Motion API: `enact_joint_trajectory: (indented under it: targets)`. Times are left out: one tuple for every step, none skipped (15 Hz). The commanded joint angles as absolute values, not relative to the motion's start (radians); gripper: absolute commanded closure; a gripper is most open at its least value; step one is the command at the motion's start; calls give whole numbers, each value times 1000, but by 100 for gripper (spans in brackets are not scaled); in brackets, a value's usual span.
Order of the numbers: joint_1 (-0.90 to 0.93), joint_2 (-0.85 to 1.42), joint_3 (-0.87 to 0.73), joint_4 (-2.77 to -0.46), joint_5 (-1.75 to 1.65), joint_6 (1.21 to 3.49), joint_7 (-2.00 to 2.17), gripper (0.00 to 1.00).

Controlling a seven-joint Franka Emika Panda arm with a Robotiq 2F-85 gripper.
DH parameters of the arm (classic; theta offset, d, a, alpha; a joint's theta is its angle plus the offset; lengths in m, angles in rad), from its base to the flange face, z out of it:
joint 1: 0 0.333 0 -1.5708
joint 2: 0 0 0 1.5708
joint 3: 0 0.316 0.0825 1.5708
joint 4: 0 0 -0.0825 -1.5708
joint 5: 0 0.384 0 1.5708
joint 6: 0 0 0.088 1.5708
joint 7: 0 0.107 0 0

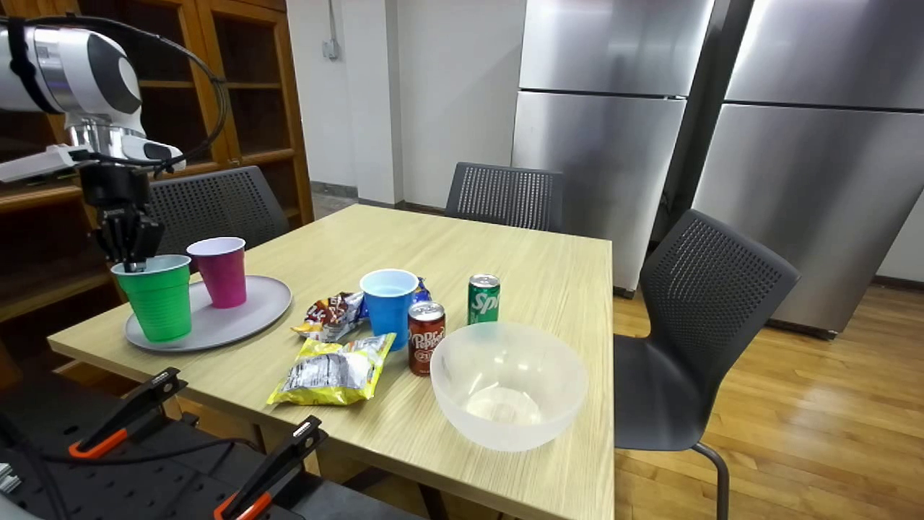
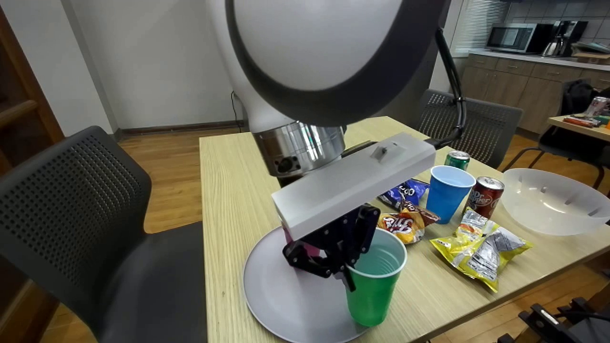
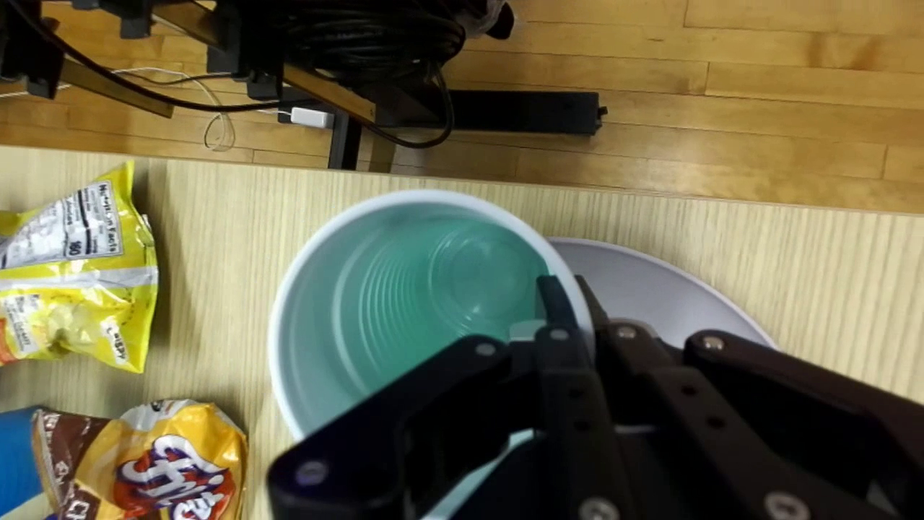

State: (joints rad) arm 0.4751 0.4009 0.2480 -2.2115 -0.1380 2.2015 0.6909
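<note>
Pinched the pale-rimmed wall of a tapered green plastic cup [image 1: 155, 307] in a black two-fingered mechanical hand [image 3: 574, 296], with one fingertip inside the cup, one outside, and only thin plastic between. Hung downward from a white robot arm [image 1: 101, 76] with rounded segments. Had the green cup mouth upward at the edge of a round, flat, pale grey plate [image 1: 249, 318]; left contact between cup base and plate unclear. Revealed, in the wrist view, a ribbed green interior down to a circular bottom. Bore on the same plate, near the green cup, a tapered magenta plastic cup [image 1: 222, 274] with a white lining, upright. Occupied, with the plate, one corner of a rectangular, pale wood-grained counter [image 1: 404, 238]. Included, farther along the counter, a crumpled brown-and-orange foil snack bag [image 1: 328, 318], a blue foil bag [image 2: 405, 191] just beyond it in an exterior view, a tapered blue plastic cup [image 1: 388, 310] standing near both, and a yellow-and-silver foil packet [image 1: 336, 372] lying nearer the counter edge. Presented alongside these a dark red Dr Pepper can [image 1: 426, 339], a green Sprite can [image 1: 484, 297], and a frosted translucent bowl [image 1: 509, 390], well apart from the hand. Displayed around the counter dark grey perforated-back chairs [image 1: 711, 289] and, in the background, stainless steel refrigerators [image 1: 606, 166] and a glazed wooden cabinet [image 1: 249, 85].
</note>
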Motion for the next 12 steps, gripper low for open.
enact_joint_trajectory:
  targets:
    - [502,449,247,-2145,-169,2175,655,99]
    - [509,458,244,-2136,-177,2182,657,99]
    - [514,465,243,-2128,-180,2182,654,99]
    - [518,475,243,-2118,-181,2182,652,99]
    - [522,481,242,-2111,-182,2186,651,99]
    - [528,489,240,-2101,-186,2187,654,99]
    - [532,498,239,-2091,-188,2186,652,99]
    - [535,507,238,-2081,-188,2189,651,99]
    - [536,515,239,-2071,-186,2187,646,99]
    - [541,523,236,-2060,-188,2189,648,99]
    - [545,531,234,-2048,-189,2189,647,99]
    - [548,538,233,-2039,-188,2188,643,99]
